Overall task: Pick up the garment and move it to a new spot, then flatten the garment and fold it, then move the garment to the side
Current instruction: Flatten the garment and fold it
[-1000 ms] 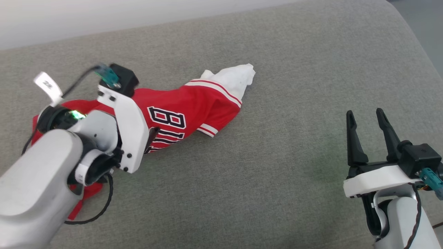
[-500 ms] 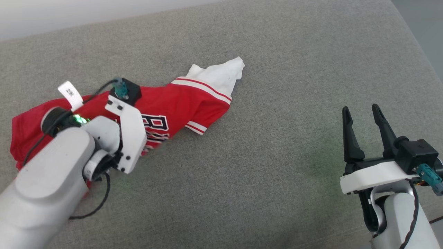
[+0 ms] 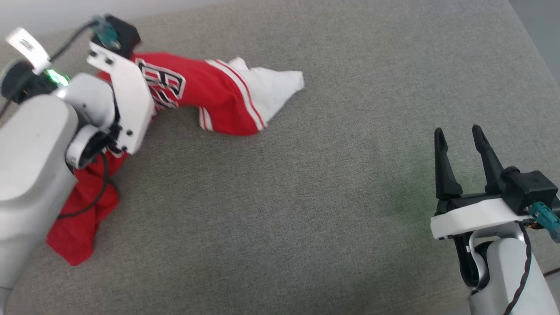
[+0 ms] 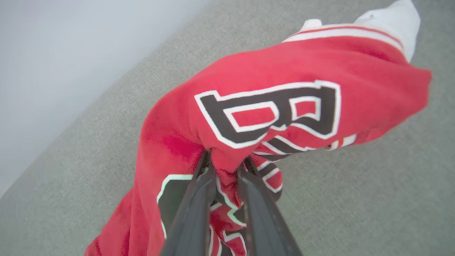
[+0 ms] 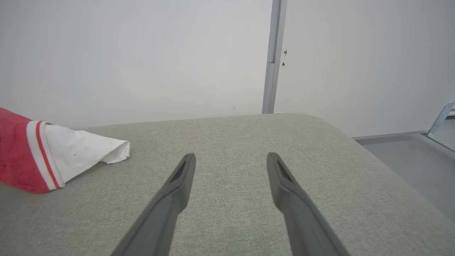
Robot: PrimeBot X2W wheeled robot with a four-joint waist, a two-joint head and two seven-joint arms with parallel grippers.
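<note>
The red garment point(image 3: 210, 89) is bunched and partly lifted at the far left of the grey cushion point(image 3: 306, 205). Its white sleeve point(image 3: 273, 83) trails to the right on the fabric, and a red tail point(image 3: 76, 227) hangs down under my left arm. In the left wrist view my left gripper point(image 4: 225, 160) is shut on a fold of the garment point(image 4: 284, 67) just below the black letter B. My right gripper point(image 3: 458, 131) stands open and empty at the lower right, far from the shirt. Past its fingers point(image 5: 179, 174), the garment's point(image 5: 16, 156) striped sleeve end shows at the left.
A pale wall point(image 5: 142, 53) runs behind the cushion's far edge. The cushion's rounded right corner point(image 5: 330, 128) drops to a grey floor point(image 5: 408, 156). Bare cushion lies between the two arms.
My left arm has lifted and carried the garment toward the far left; the shirt has swung round and its tail now hangs down. The right gripper has stayed put.
</note>
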